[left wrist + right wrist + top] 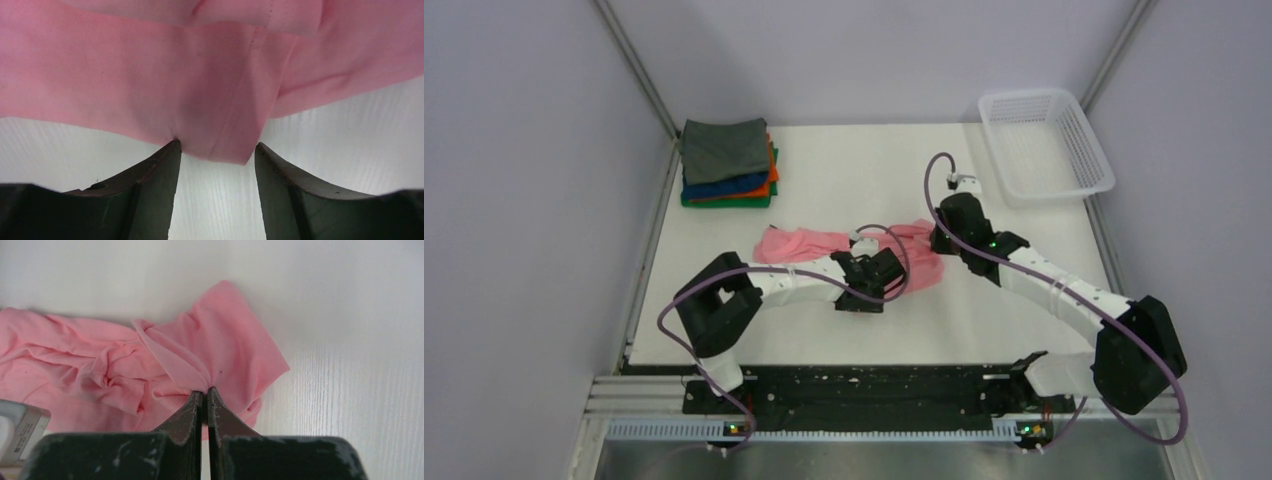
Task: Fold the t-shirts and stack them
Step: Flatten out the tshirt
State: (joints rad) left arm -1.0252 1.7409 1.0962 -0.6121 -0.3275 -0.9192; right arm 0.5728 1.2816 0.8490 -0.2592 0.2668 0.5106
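While the left gripper stands spread at the edge of the crumpled pink t-shirt on the table, the right gripper pinches a fold of it, the folded stack lying at the far-left corner.

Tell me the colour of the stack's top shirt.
The top shirt is dark grey; top external view.

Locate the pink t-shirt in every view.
Top external: pink t-shirt, table centre.
Left wrist: pink t-shirt fills top half, above open left gripper.
Right wrist: pink t-shirt centre-left, fold pinched by right gripper.
Shared landmark: white table.
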